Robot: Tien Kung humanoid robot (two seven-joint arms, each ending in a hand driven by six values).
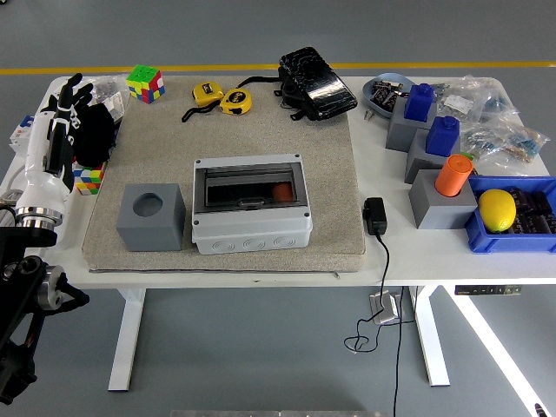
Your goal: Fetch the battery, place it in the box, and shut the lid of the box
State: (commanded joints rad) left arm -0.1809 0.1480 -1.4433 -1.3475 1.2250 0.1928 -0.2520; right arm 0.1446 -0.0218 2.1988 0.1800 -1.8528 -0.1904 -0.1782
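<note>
The grey box (251, 215) sits mid-mat, and its dark see-through lid (249, 185) lies flat over it. An orange-red object (282, 191) shows through the lid at the box's right side; I cannot tell for sure what it is. An orange cylinder (453, 175) stands on a grey block (440, 205) at the right. My left hand (61, 117) is raised over the table's left edge, well left of the box, with its fingers spread and empty. My right arm is out of view.
A grey cube with a round hole (150, 216) stands left of the box. Puzzle cubes (145, 83), yellow tape measures (222, 98) and a black pouch (315, 82) lie at the back. Blue cylinders on grey blocks (420, 113), a lemon (497, 209) in a blue bin and a black adapter (375, 215) are at the right.
</note>
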